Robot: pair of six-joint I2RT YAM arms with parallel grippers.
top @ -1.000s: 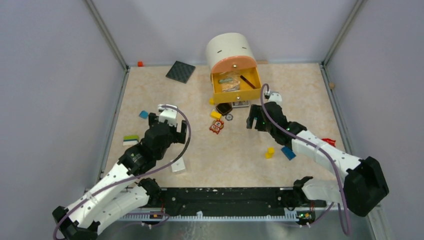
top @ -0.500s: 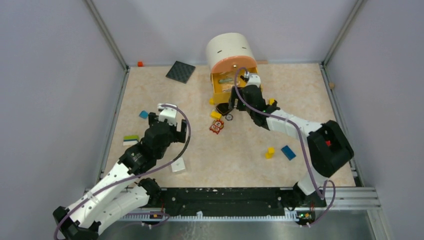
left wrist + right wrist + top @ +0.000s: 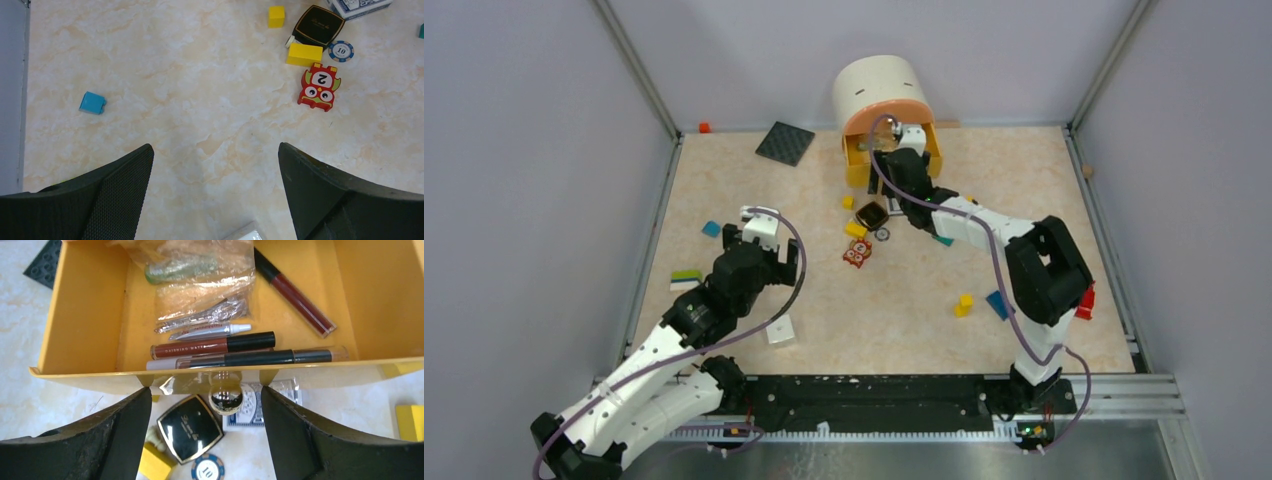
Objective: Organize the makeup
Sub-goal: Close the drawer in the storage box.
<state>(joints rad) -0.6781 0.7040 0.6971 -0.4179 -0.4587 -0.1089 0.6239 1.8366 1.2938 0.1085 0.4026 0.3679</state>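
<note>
The right hand [image 3: 205, 391] is pushing against the front of the yellow drawer [image 3: 80, 315]. Its two fingers are standing wide apart and gripping nothing. The drawer's shiny round knob [image 3: 226, 396] is sitting in the gap between them, and neither finger is touching it. The drawer is standing open out of a cream round-topped cabinet [image 3: 879, 90] at the far side of the worktop [image 3: 200, 75].

Most of the makeup is lying inside the drawer. A crumpled clear pouch [image 3: 200, 280] is resting at the back. A dark-red tube [image 3: 295, 295] with a black cap is lying aslant beside it, toward the right wall. Along the front wall a thin silver tube [image 3: 210, 331], a dark-red stick [image 3: 210, 346] with a black end and a long black stick [image 3: 260, 358] are lying side by side.

The black square compact [image 3: 190, 427] is lying outside, on the worktop just below the drawer front. A deck of cards [image 3: 250, 415] is sitting just beside it on the right, and a poker chip [image 3: 207, 471] is lying at its near corner.

The left hand [image 3: 215, 150] is hanging over the left part of the worktop, well apart from the drawer, with its fingers spread and holding nothing. Ahead of it a red owl tile [image 3: 318, 87] is lying near a yellow block [image 3: 304, 54], and a small blue block [image 3: 92, 102] is sitting alone off to the left
</note>
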